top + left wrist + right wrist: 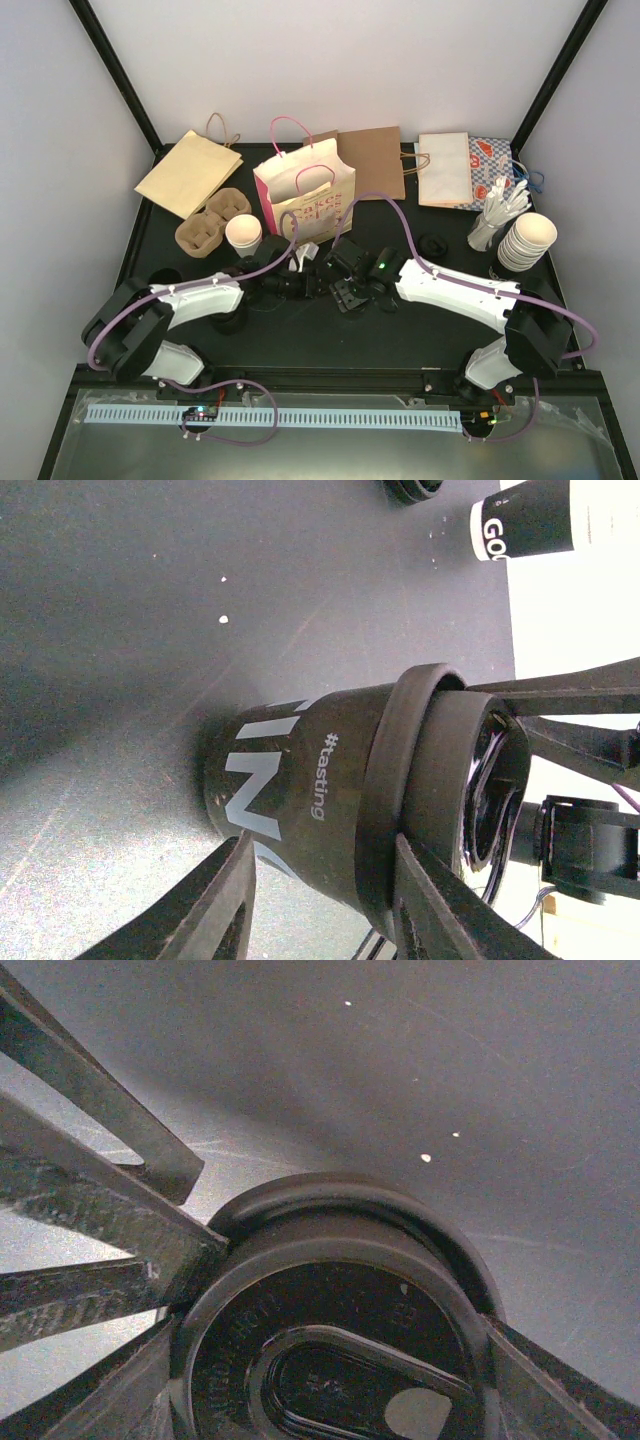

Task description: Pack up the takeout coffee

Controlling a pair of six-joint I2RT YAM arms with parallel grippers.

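White walls close in a dark worktop (330, 345). At the back left a flat tan bag (188, 172) lies on it, and just in front of that sits a cardboard cup carrier (205, 222). An open white cup (243, 232) stands just to the right of the carrier, outside its wells, with its cream inside showing.

Near the middle, in front of a standing cream bag with pink handles (305, 190), the two arms meet over the coffee cup (290, 780). It is hidden under them from above. The left wrist view shows it upright, base down by the worktop, with a dark side printed in pale letters and "#tasting". A black lid (395, 770) sits on top, and the cup is outside every bag and the carrier.

The left tool (320, 845) has its fingers (200, 910) apart. One is low by the cup's base and the other at the lid's rim, but I cannot tell whether they squeeze it. The right tool (332, 1338) comes from above, its fingers (560, 1385) clamped on opposite edges of the lid.

Further right a flat brown bag (372, 160) lies at the back, with a loose black lid (435, 245) nearer the front. Then come a white bag (443, 170), a red-patterned bag (492, 165), a bunch of white utensils (495, 215) and a stack of cream cups (527, 240)
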